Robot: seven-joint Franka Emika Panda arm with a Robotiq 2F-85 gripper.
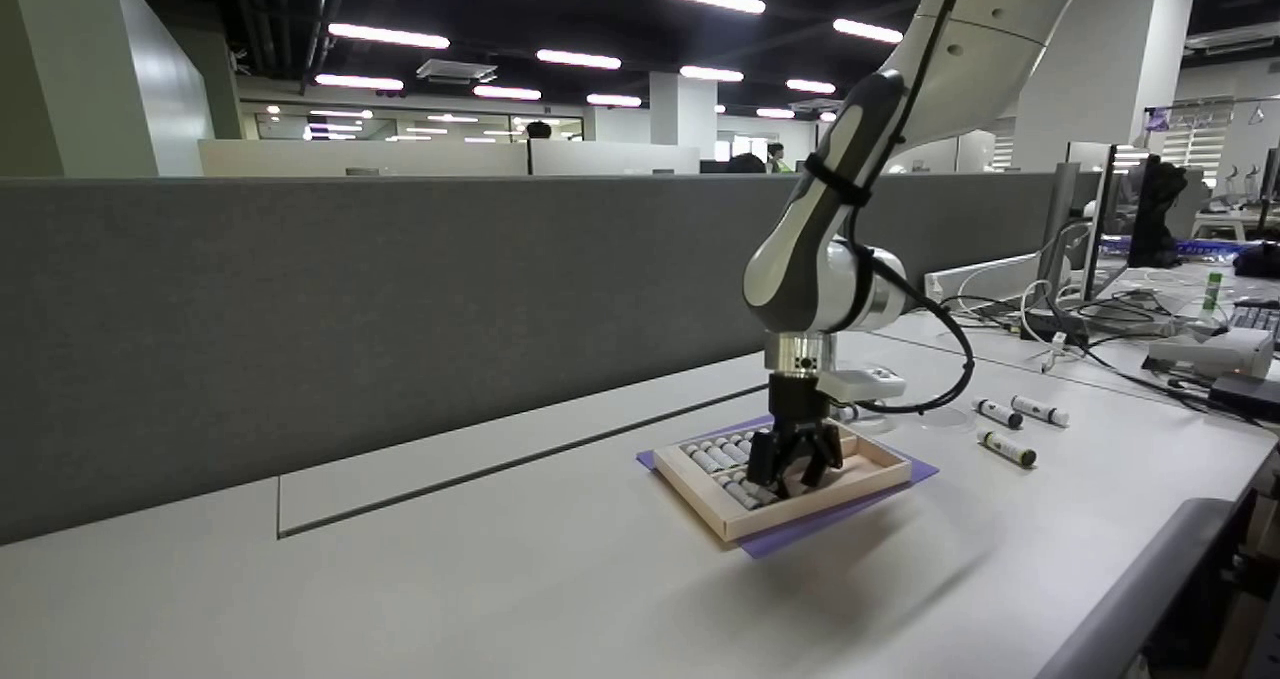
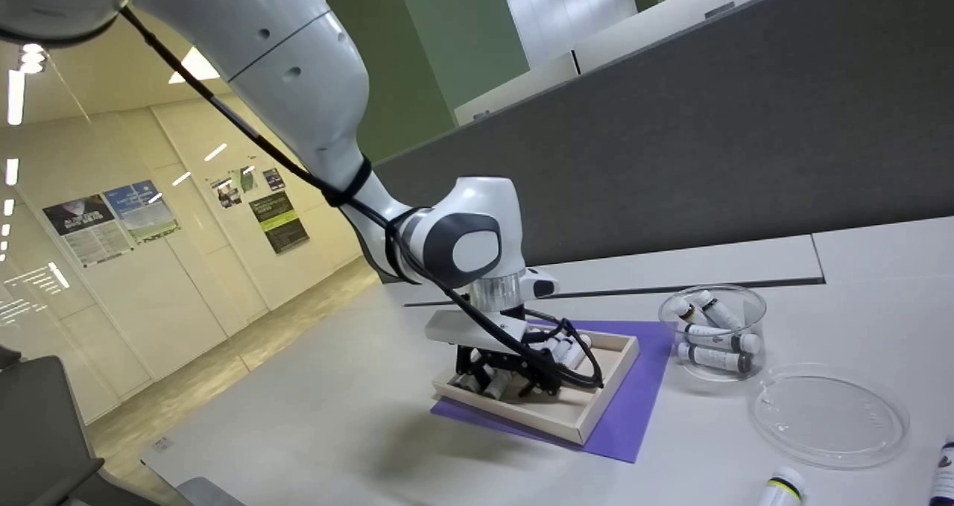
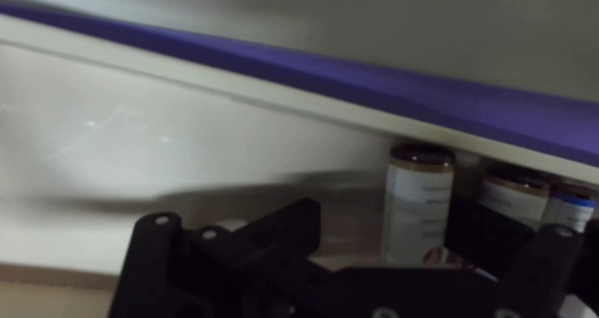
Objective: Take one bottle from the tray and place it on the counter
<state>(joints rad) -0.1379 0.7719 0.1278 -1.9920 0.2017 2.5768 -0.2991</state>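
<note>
I judge this the grasp: my black hand (image 3: 383, 225) gapes wide within the tan rectangular wooden tray (image 2: 522, 416), a white-labelled, dark-capped cylindrical bottle (image 3: 418, 210) in its gap toward three o'clock in the wrist view; next I'd centre, squeeze and lift toward the smooth white bench (image 1: 450, 579).

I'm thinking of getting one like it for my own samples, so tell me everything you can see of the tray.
The tray is shallow and rectangular, pale tan and seemingly wooden, with plain low walls and thin inner dividers. It rests on the purple mat, which shows past its edges, on the white counter. It holds vials in rows toward one end, with some floor showing. The gripper reaches into it, hiding part; whether they touch is unclear.
</note>
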